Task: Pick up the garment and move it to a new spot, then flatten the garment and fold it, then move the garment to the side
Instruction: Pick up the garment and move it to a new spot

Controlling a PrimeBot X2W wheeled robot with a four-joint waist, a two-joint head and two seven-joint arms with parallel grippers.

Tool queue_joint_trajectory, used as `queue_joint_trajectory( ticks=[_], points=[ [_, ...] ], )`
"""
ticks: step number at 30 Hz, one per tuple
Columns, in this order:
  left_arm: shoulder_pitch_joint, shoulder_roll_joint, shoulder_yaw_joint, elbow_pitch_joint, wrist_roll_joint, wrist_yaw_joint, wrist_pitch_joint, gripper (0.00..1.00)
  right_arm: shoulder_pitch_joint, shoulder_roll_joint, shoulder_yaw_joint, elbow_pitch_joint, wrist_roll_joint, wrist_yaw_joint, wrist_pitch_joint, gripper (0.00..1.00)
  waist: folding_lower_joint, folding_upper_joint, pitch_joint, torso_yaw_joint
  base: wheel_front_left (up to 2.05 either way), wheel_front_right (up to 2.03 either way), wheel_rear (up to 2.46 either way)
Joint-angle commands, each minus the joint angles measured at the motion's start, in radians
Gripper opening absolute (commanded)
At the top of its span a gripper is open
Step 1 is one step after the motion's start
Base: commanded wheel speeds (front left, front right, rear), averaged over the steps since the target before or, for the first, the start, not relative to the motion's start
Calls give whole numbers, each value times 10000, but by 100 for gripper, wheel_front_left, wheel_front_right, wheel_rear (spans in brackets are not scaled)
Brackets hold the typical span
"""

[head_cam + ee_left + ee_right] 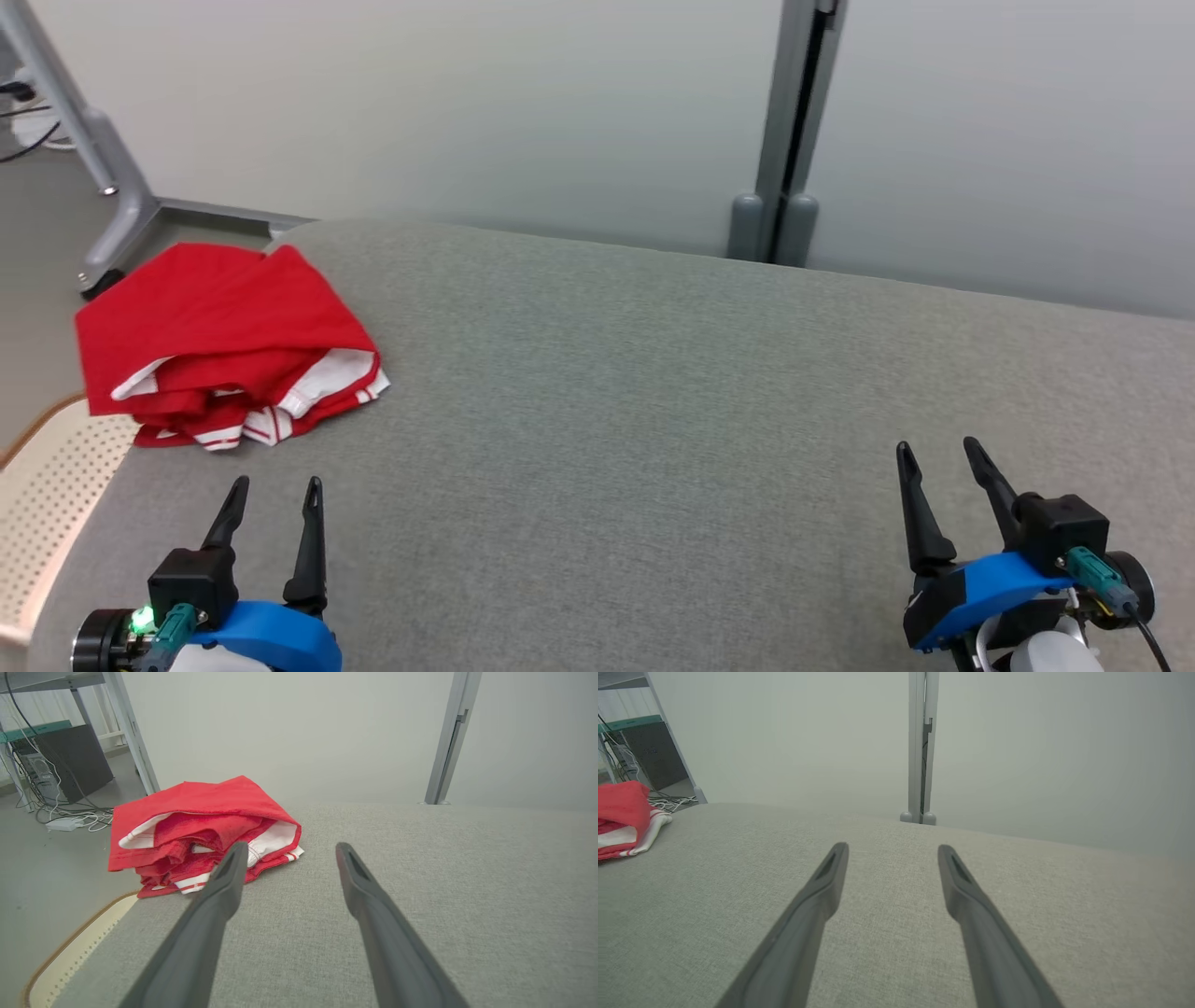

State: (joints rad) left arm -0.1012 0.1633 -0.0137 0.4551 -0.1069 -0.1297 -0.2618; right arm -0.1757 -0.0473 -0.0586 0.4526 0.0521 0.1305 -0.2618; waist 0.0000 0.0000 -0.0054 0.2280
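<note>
Head view is showing the bunched red-and-white cloth garment point(224, 345) lying at the grey surface's point(653, 420) far-left corner, nearer the spread left gripper point(276, 483) than the spread right gripper point(937, 446).

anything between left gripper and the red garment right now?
Nothing visible. Only bare grey upholstered surface lies between the left gripper and the red garment, which sits bunched at the surface's far left corner, ahead and slightly left of the open jaws.

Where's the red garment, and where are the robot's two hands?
red garment point(224, 308), head view, top red fold.
left hand point(277, 483), head view, midway between fingertips.
right hand point(936, 444), head view, midway between fingertips.
</note>
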Motion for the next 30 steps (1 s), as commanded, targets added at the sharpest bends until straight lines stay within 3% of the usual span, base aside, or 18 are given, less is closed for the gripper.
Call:
queue_joint_trajectory(
  ticks=[1,15,30],
  points=[
    [-58,51,40,26,-43,-18,-47,100,-31,-56,32,25,75,4,-48,100,0,0,204,336,0,0,0],
    [-20,4,596,219,50,-15,-47,100,-110,-56,205,311,63,3,-45,100,0,0,238,2846,0,0,0],
    [549,-277,2204,-104,24,-14,-47,100,-1246,-57,1578,1027,166,3,-45,100,0,0,828,3225,0,0,0]
  ],
)
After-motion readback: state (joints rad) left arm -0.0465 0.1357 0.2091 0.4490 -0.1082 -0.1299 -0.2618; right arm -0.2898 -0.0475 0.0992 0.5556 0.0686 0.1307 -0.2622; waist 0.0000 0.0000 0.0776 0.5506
